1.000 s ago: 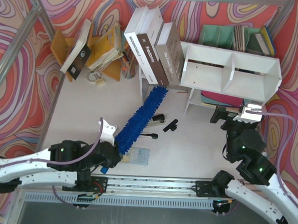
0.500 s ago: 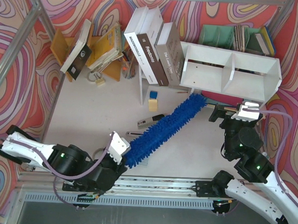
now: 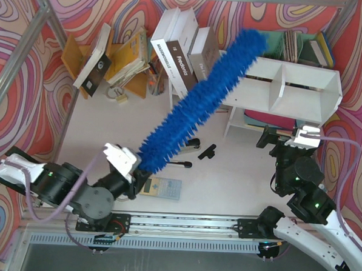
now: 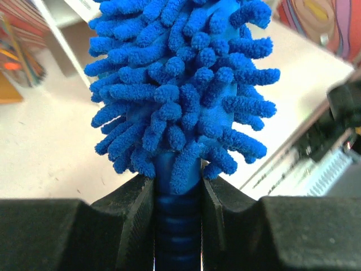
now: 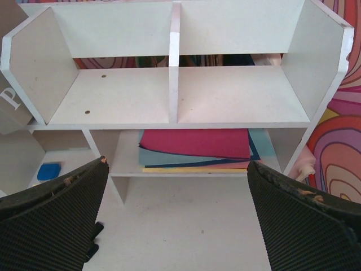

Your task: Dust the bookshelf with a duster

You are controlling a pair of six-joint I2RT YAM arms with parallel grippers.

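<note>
Top external view: the white worktop (image 3: 108, 125) lies enclosed by walls (image 3: 84, 15) patterned in swirling red, orange and purple, with a metal rail (image 3: 182, 223) along its near edge. The left claw (image 3: 133, 169) is clamped on the slim handle of the duster (image 3: 195, 103). The duster's fluffy blue head slants up and away to the right, its tip over the back left corner of the bookshelf (image 3: 304, 96); contact with the board cannot be judged.

Left wrist view: both fingers (image 4: 130, 220) press the ribbed handle just below the head.

Right wrist view: the right claw (image 5: 176, 164) stands spread wide apart, facing the two white cubbies. Coloured sheets (image 5: 194, 144) lie stacked in the lower tier.

Leaning books (image 3: 179, 50), an orange rack (image 3: 72, 60) and a teal organiser (image 3: 265, 43) line the far wall.
</note>
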